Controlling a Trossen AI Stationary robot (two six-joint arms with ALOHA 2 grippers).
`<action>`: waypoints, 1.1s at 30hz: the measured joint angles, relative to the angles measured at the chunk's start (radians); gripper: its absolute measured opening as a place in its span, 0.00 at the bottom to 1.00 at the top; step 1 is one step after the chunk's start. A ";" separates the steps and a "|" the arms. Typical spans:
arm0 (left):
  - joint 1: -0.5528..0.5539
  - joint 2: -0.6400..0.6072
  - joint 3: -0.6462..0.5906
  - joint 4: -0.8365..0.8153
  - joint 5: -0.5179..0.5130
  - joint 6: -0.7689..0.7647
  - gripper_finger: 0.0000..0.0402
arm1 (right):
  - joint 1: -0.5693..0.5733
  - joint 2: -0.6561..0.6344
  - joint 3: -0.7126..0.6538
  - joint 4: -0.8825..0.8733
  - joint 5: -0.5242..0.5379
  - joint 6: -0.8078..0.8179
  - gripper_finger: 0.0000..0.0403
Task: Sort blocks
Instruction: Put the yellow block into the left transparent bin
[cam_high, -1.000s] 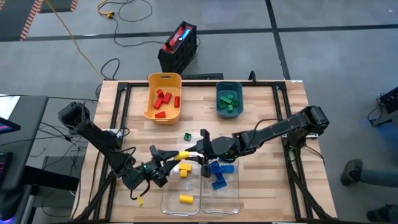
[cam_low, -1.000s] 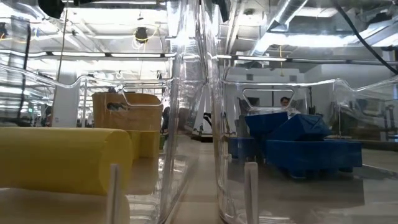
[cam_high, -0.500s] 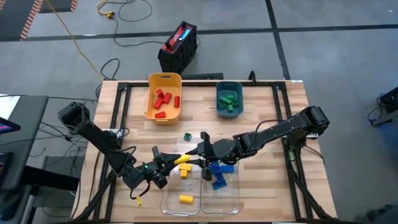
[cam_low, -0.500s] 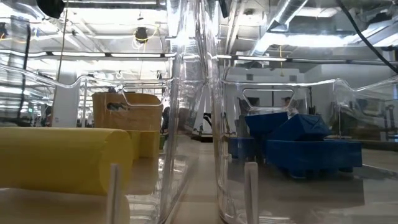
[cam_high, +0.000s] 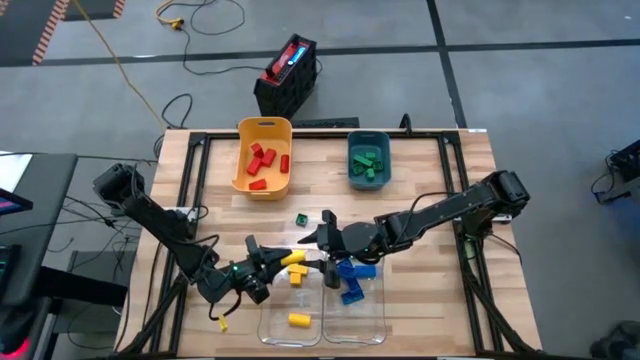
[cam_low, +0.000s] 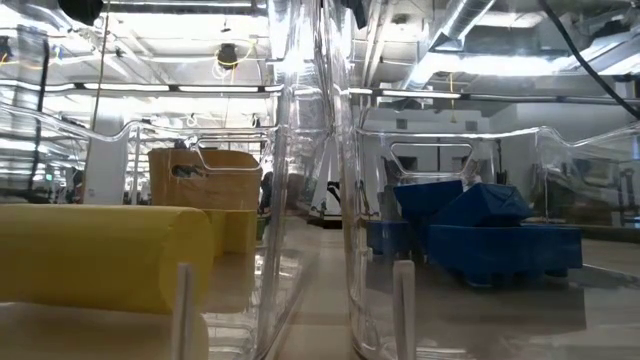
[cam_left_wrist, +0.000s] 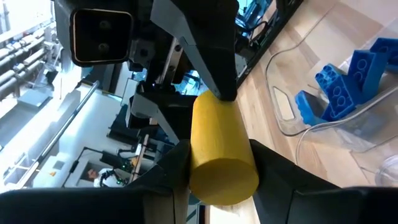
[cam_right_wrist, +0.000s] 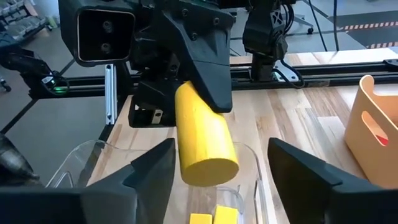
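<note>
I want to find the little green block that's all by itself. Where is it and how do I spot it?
Start at the wooden table and find the yellow bin and the teal bin at its far edge. Below the gap between them, on bare wood, lies the lone green block. It is the only block lying outside every bin and held by no gripper.

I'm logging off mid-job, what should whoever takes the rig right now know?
Left gripper: shut on the yellow cylinder, by the far edge of the left clear bin.
Right gripper: open, at the cylinder's other end, not gripping it.
Done: red blocks in the yellow bin, green blocks in the teal bin, yellow blocks in the left clear bin, blue blocks in the right clear bin.
Left: drop the cylinder, probably with the yellow blocks; one loose green block on the table goes to the teal bin.
</note>
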 joint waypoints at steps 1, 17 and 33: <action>0.000 0.000 0.000 0.000 0.000 -0.005 0.30 | 0.000 0.000 0.000 -0.001 0.000 0.000 0.67; -0.009 0.000 0.014 -0.590 0.413 -0.984 0.31 | 0.053 -0.202 0.000 -0.300 0.155 -0.002 0.69; 0.161 -0.001 0.069 -0.745 0.727 -1.184 0.43 | 0.100 -0.186 0.000 -0.603 0.204 0.144 0.69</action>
